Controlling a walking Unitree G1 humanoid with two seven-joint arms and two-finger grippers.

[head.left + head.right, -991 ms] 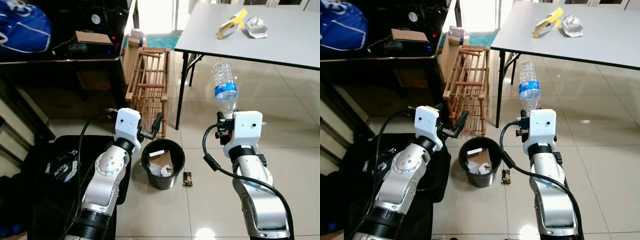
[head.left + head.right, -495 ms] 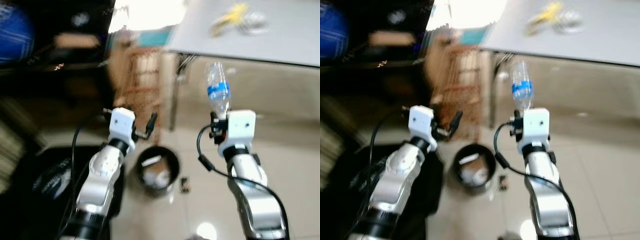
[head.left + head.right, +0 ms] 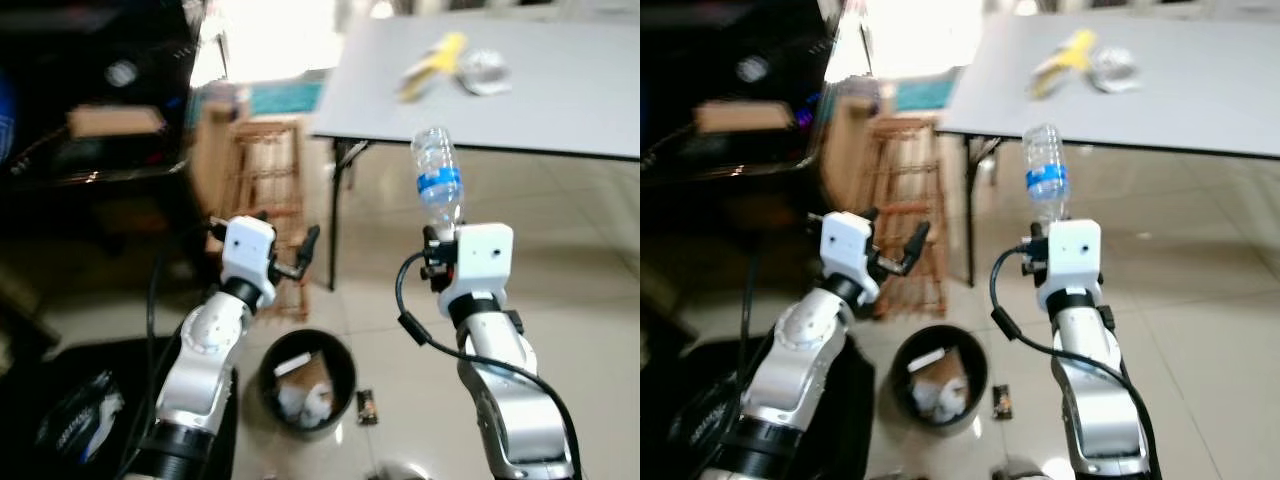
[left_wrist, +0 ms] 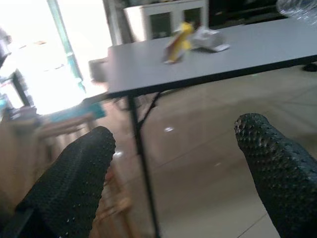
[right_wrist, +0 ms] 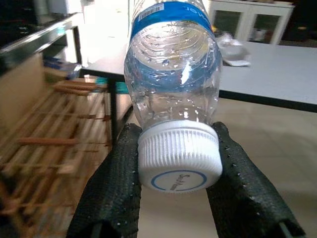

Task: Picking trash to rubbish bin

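The right gripper (image 5: 173, 173) was clamped on the white cap of the bottle (image 3: 438, 186), both black fingers (image 5: 115, 188) pressed against its sides, and the clear bottle with its blue label stood cap-down, tilted a little, above the wrist. The left gripper (image 3: 304, 250) was up at chest height with its fingers (image 4: 74, 178) spread wide and nothing between them.

Against the view a second ago, the whole scene had slid: the bin (image 3: 306, 384) sat lower and further left, the table (image 3: 560, 100) reached further across, and everything was blurrier, so the camera had swung. The arms kept their poses and the bottle stayed gripped the same way.

The bin stood on pale floor tiles between the two arms, already holding scraps of paper. A small dark wrapper (image 3: 366, 406) lay on the tiles just beside it. On the grey table lay a yellow wrapper (image 3: 430, 66) and a crumpled white one (image 3: 480, 72). A wooden rack (image 3: 268, 190) stood beside the table leg, next to dark furniture.
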